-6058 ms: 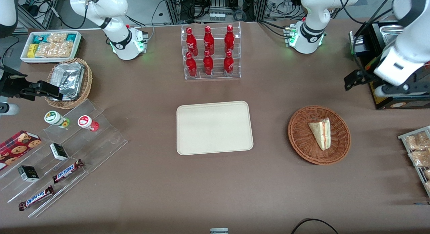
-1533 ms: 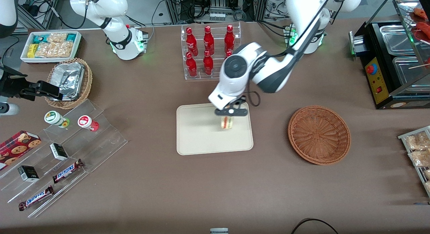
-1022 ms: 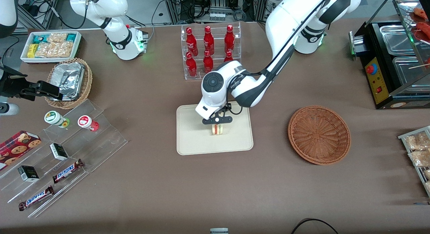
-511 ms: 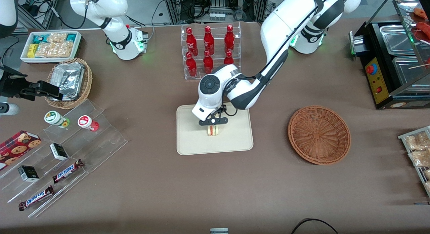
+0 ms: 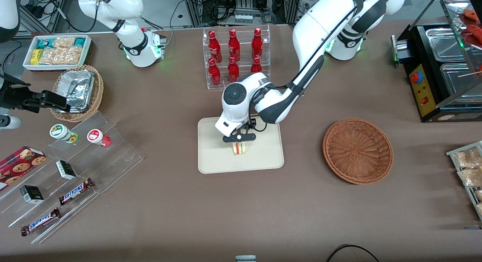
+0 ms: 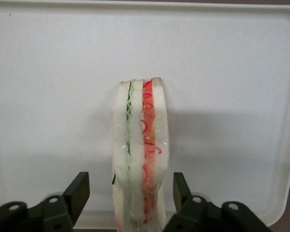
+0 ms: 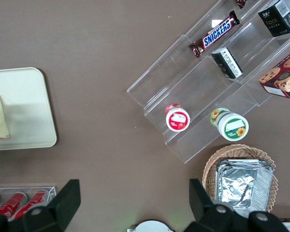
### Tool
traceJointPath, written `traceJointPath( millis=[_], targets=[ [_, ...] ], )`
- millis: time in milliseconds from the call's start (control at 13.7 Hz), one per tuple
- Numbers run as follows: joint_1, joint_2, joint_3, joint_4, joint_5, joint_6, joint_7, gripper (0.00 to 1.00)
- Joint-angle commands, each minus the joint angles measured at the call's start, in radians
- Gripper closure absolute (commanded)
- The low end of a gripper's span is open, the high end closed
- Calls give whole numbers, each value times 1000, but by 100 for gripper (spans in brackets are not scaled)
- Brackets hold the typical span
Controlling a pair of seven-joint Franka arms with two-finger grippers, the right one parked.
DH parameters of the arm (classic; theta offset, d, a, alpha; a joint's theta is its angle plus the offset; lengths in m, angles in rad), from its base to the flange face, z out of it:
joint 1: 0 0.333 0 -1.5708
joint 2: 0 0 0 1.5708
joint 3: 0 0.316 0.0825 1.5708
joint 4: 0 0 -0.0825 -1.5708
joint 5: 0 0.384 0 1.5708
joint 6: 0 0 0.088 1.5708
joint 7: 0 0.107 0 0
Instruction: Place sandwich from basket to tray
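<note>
The sandwich (image 5: 238,148) is seen standing on its edge on the tray (image 5: 214,160), near the tray's middle, its red and green stripes turned up toward the hand (image 5: 238,138). The hand is held just above it with fingers (image 6: 79,191) spread, a gap showing on either side of the bread, so the grip has been let go since half a second ago. The basket (image 5: 357,151), left empty, lies on the worktop (image 5: 241,213) toward the working arm's end, well apart from the tray.
</note>
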Motion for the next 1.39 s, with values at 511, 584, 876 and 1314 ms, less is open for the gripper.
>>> traceJointPath(
  millis=[511,584,876,1314],
  targets=[
    [102,-293,2,0,5,-310,-14,1],
    [114,-325,2,-2,5,-362,-5,1],
    [237,-437,-1,-39,5,-486,92,1],
    [436,-645,2,-109,-118,-629,417,1]
  ],
)
